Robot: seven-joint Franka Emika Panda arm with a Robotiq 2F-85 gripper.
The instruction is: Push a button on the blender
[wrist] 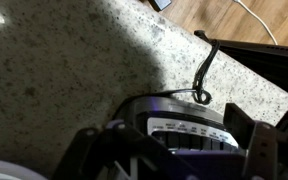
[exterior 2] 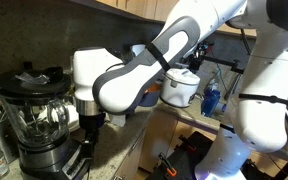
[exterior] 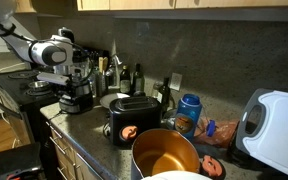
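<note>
The robot's hand (wrist: 176, 150) is spread wide open and empty, close to the blender (wrist: 184, 122) base. Both are over a speckled worktop (wrist: 74, 70).

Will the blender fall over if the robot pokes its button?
Probably not. The blender stands on a wide, squat base flat on the counter, so it looks steady. Its button panel sits low, so a poke there likely won't tip it. The glass jar may be breakable.
</note>
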